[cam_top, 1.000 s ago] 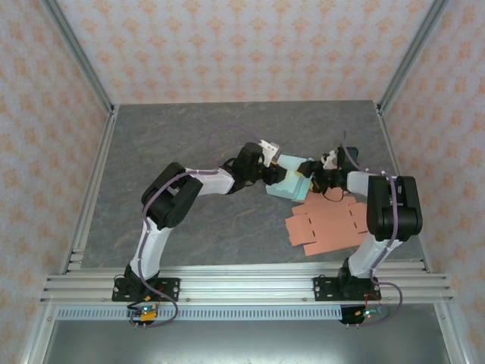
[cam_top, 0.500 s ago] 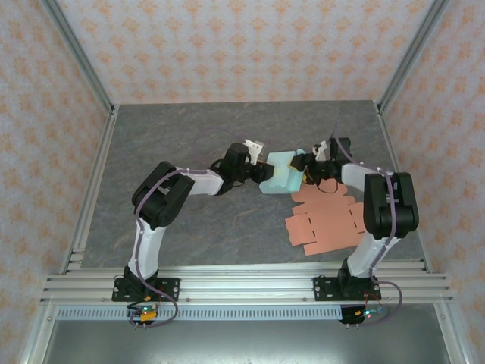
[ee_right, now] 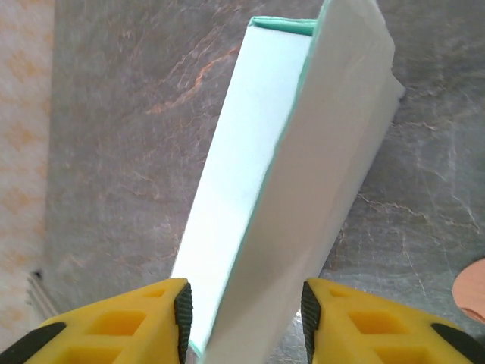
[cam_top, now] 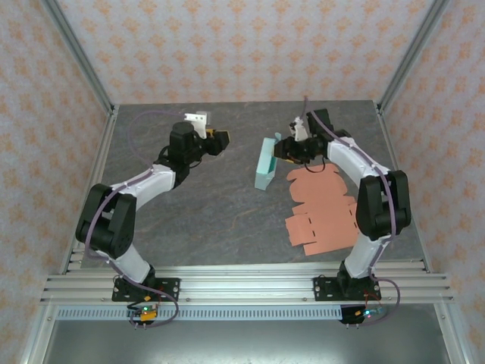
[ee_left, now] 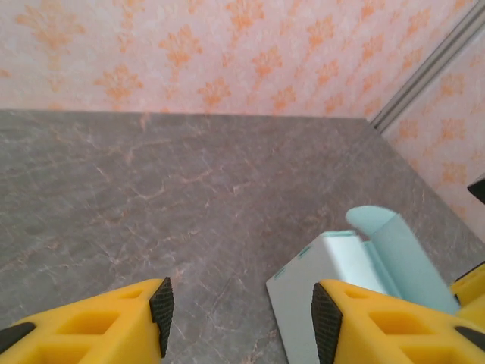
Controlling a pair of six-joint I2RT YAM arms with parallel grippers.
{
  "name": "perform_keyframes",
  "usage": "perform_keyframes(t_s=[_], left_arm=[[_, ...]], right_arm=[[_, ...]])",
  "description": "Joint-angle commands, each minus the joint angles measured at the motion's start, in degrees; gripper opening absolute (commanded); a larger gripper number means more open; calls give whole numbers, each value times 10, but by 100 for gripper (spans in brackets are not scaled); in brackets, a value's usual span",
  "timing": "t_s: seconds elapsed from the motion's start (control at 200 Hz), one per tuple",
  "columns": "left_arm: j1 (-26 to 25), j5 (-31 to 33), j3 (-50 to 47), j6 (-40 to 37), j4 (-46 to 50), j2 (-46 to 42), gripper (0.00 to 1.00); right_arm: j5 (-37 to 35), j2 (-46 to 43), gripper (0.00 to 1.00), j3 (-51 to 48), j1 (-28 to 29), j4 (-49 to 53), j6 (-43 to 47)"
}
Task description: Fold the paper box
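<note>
The paper box [cam_top: 265, 163] is pale teal and folded into a slim block; it stands tilted on edge in the middle of the table. My right gripper [cam_top: 285, 149] is at its upper end on the right, not gripping it. In the right wrist view the box [ee_right: 303, 152] lies beyond the pads, and the right gripper [ee_right: 242, 322] is part open. My left gripper [cam_top: 218, 140] hangs to the box's left, well apart from it. Its jaws are open with bare table between them [ee_left: 239, 318]; the box [ee_left: 345, 265] with a raised flap lies beyond its right finger.
Flat salmon cardboard blanks [cam_top: 326, 212] lie on the grey table [cam_top: 189, 212] at the right, below the right gripper. A corner of one blank [ee_right: 474, 292] is at the right wrist view's edge. Metal frame posts and patterned walls enclose the table.
The left gripper let go of the box, opened and drew back to the upper left. The right gripper moved the box farther back and turned it up on edge.
</note>
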State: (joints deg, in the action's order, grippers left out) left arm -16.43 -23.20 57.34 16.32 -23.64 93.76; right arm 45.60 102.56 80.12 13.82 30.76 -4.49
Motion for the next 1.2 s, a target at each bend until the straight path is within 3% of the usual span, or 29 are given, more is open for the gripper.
perform_keyframes(t_s=[0.0,0.08,0.185,0.24,0.29,0.37,0.486,0.676,0.886,1.121,1.196], left_arm=[[4,21,-20,21,15,-3,57],[3,1,-12,30,16,12,57],[3,-35,-7,62,10,44,56],[0,-50,-14,85,-11,59,55],[-5,-50,-24,98,-28,68,54],[-17,-38,-29,103,-27,75,54],[-25,1,-36,105,-11,75,54],[-18,54,-29,108,57,66,53],[-17,136,-34,98,127,32,54],[-6,201,-25,92,212,-2,54],[2,200,-28,95,219,-9,54]], right_arm=[[-81,20,43,51,19,106,94],[-116,34,47,80,27,135,101],[-129,34,75,77,27,119,33],[-112,29,81,62,27,95,-15],[-86,22,100,41,27,59,-67],[-59,8,99,4,28,-3,-152],[-79,3,99,-4,38,-34,-214],[-165,31,99,55,70,17,-244],[-201,81,100,111,94,63,-247],[-282,162,81,227,131,179,-189],[-293,176,68,253,136,205,-158]])
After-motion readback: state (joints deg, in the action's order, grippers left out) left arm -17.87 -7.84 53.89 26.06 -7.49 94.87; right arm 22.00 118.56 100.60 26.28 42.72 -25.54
